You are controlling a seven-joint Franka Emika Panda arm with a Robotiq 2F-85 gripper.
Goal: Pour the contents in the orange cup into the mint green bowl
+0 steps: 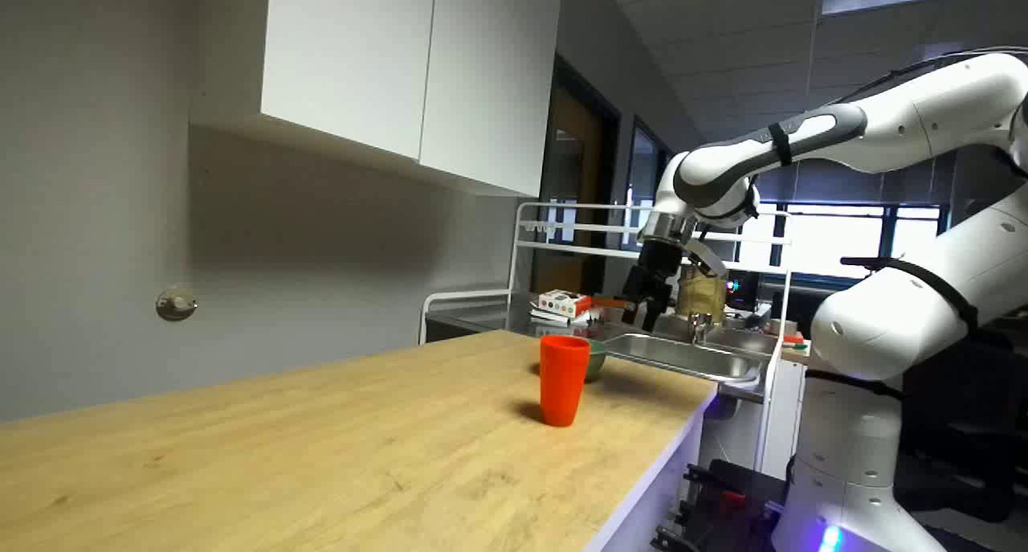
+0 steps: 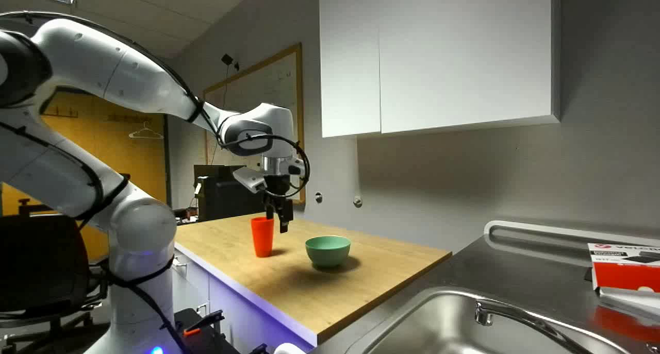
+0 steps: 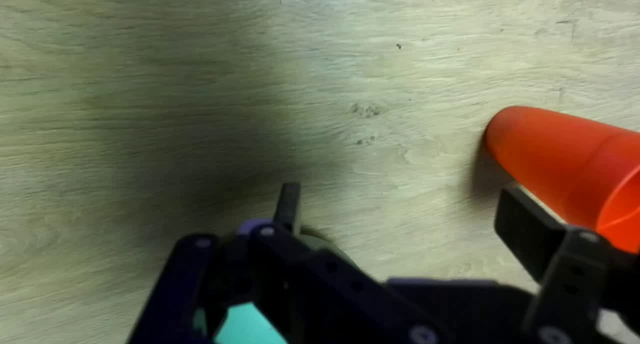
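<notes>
Gripper (image 3: 404,211) standing empty, jaws wide apart. We're judging orange cup (image 1: 564,383) light, thin-walled, slightly springy, maybe slick; contents unseen, so we're favouring gentle mid-height squeeze.

Gap between cup (image 2: 262,237) and bowl (image 2: 328,252)

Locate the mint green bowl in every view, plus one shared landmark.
In an exterior view: mint green bowl right of and below center, partly behind the orange cup.
In an exterior view: mint green bowl below center, right of the orange cup.
Wrist view: mint green bowl at the bottom, mainly left of center, mostly hidden by the gripper.
Shared landmark: the orange cup.
</notes>
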